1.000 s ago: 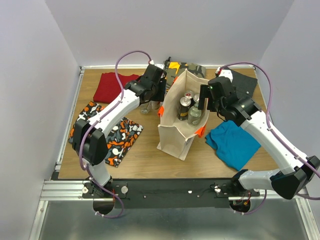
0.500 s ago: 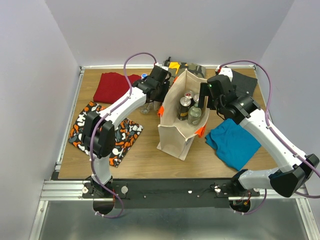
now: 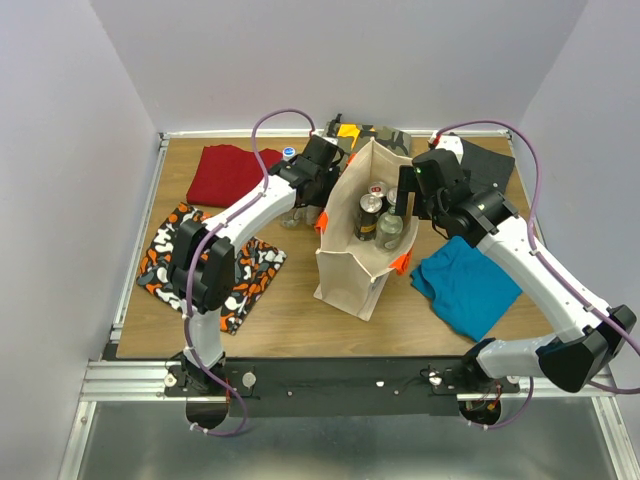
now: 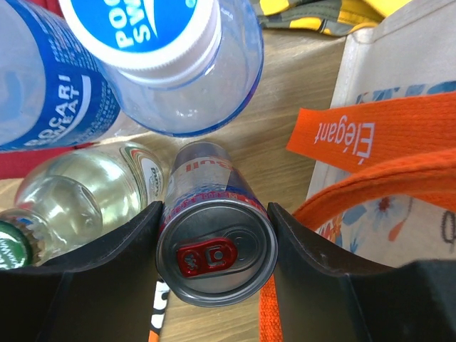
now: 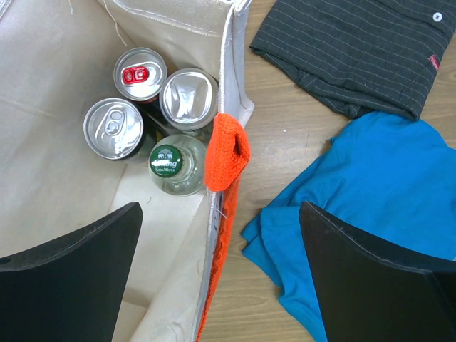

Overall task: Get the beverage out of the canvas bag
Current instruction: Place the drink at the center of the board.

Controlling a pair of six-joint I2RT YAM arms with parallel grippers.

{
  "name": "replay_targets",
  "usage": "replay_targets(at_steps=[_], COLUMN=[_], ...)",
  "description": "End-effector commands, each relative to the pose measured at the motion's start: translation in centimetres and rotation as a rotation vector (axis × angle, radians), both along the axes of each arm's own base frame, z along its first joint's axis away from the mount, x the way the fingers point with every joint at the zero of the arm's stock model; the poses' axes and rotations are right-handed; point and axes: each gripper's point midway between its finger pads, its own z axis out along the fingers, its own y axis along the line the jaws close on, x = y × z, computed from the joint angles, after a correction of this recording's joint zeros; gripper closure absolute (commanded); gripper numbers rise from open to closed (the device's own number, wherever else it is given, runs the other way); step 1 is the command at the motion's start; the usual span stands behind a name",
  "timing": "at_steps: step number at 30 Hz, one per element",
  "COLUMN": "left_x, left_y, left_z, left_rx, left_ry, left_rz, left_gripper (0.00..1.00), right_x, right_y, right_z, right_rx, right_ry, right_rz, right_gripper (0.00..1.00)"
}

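Overhead, the right gripper [image 5: 219,214] hangs with jaws spread wide and empty, straddling the right rim of the bag [image 5: 50,57]. Inside, three cans [image 5: 114,128] and a bottle [image 5: 173,165] stand upright just below and to its left, tops toward it, so this arm is nearer. The left gripper [image 4: 216,214] clasps a can [image 4: 214,260] outside the bag, beside other bottles [image 4: 78,192].

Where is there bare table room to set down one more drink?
Bare wood lies near the front edge, between the patterned cloth and the canvas bag. Left of the bag is crowded: bottles and a can.
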Motion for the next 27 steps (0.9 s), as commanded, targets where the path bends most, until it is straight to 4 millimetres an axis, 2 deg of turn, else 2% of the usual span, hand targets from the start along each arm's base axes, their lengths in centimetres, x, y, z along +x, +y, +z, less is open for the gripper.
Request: replay_targets(at_steps=[1,12,20,25,27], left_x=[1.1,1.2,1.1,0.8,0.5], left_y=[0.0,-0.1,0.2,0.3,0.4], left_z=[0.4,-0.5,-0.6,-0.8,-0.9], left_rx=[-0.023,-0.046,-0.054,-0.056,-0.058], left_ry=[-0.046,-0.018,-0.017,-0.012,-0.009], left_rz=[0.031,0.047,0.058,0.054,0.055], left_gripper=[0.92,0.86,0.67,0.65,0.61], right_x=[0.0,0.0,-0.1,-0.2,-0.2], right_y=[-0.6,-0.6,-0.6,-0.7,-0.6], right_z=[0.9,0.9,0.8,0.8,0.8], right_rx=[-0.012,-0.013,-0.005,-0.002,0.0], right_ry=[-0.017,-0.016,-0.016,-0.015,-0.013], right_rz=[-0.019,-0.019,-0.02,-0.02,-0.019], right_gripper=[0.0,0.0,0.0,0.0,0.0])
